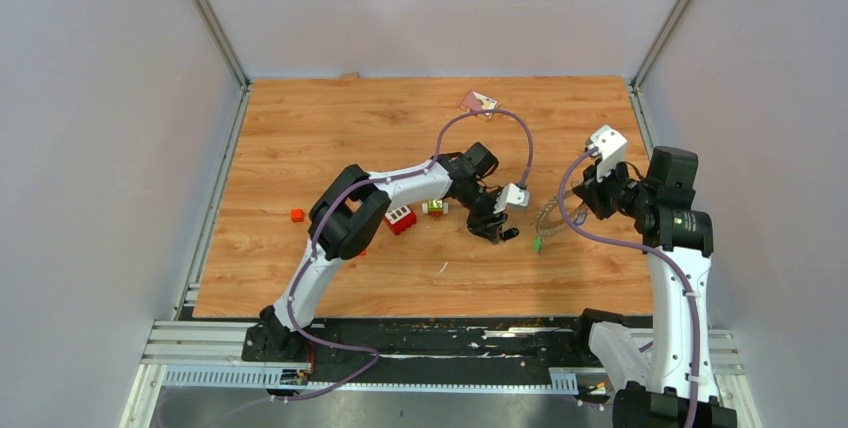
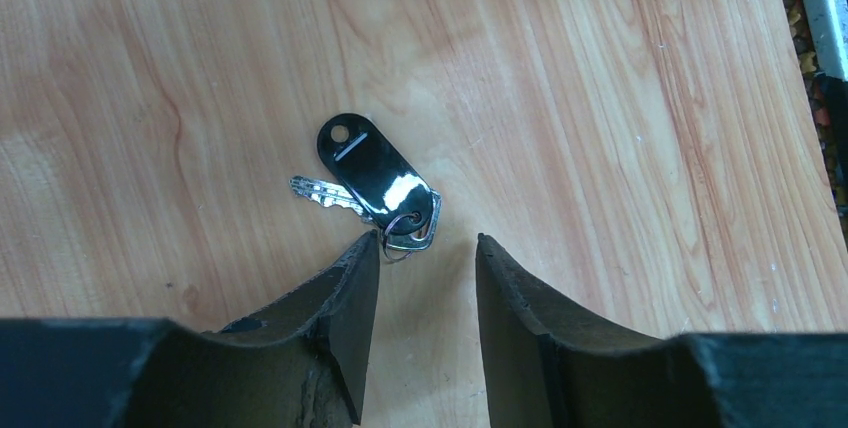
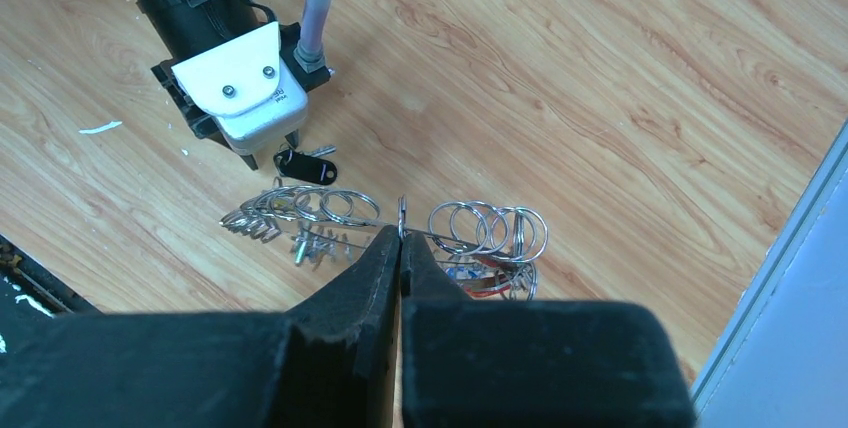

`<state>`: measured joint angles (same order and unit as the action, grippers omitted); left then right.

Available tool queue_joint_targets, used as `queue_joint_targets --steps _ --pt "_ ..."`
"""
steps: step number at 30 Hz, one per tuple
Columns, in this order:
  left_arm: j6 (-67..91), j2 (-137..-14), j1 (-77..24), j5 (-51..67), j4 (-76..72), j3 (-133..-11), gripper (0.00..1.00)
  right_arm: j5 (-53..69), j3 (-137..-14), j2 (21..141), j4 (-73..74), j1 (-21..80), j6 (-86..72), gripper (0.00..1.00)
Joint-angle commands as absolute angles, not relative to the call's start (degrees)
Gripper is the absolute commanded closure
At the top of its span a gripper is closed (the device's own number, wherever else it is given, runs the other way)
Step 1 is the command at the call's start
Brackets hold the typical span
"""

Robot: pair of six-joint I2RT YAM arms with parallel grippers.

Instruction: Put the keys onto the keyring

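Observation:
A key with a black plastic tag (image 2: 375, 173) and a silver blade lies flat on the wooden table, its small split ring just off my left fingertips. My left gripper (image 2: 428, 240) is open and empty, hovering right over it; from above it shows at mid-table (image 1: 497, 228). My right gripper (image 3: 400, 236) is shut on the thin wire of the keyring (image 3: 330, 210), which carries several split rings and small silver keys and is held off the table (image 1: 553, 216). The black key also shows in the right wrist view (image 3: 305, 165). A green key (image 1: 537, 244) hangs by the ring.
A red toy brick (image 1: 401, 219) and a small red-and-yellow toy (image 1: 435, 207) lie left of the left gripper. A small orange cube (image 1: 297, 215) sits further left. A pink card (image 1: 478, 101) lies at the back. The table's right edge rail (image 3: 800, 208) is close.

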<state>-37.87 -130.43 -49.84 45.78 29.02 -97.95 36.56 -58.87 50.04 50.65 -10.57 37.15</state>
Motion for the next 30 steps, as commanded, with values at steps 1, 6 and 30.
queue_joint_targets --steps 1,6,30 --pt "-39.23 -131.83 -50.36 46.07 30.22 -99.64 0.54 38.89 -58.74 49.14 48.59 -11.00 37.71 1.00" --pt "-39.11 -132.43 -50.36 46.26 30.21 -100.18 0.65 39.09 -58.34 49.13 48.69 -11.18 37.98 1.00" --pt "-36.43 -117.25 -50.23 42.60 27.77 -89.20 1.00 43.05 -55.48 49.54 48.53 -11.60 40.61 1.00"
